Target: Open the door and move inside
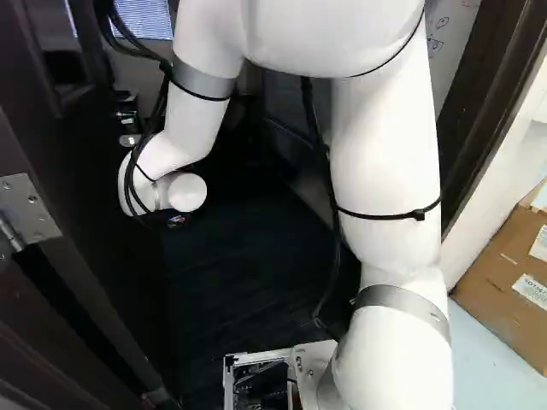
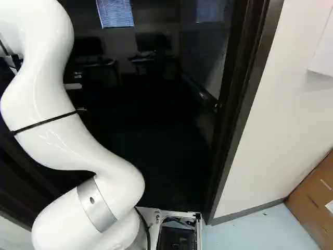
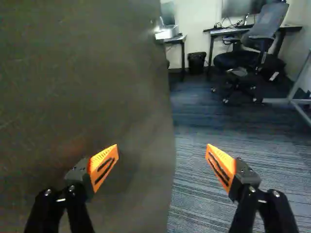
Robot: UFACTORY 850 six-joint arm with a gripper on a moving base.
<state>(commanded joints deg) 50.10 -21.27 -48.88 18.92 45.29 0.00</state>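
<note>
My black, orange-padded gripper [image 3: 162, 148] stands wide by the free edge of the dark, flat door [image 3: 92, 87], which I judge heavy, stiff, best pushed there.

I record the door [image 3: 87, 92] as obstructing the way ahead of one of my spread fingers [image 3: 103, 167]. Past its edge, passage over the carpet [image 3: 194, 170] is free up to the office chair [image 3: 268, 24]; the door frame [image 2: 240, 104] bounds the opening.
</note>
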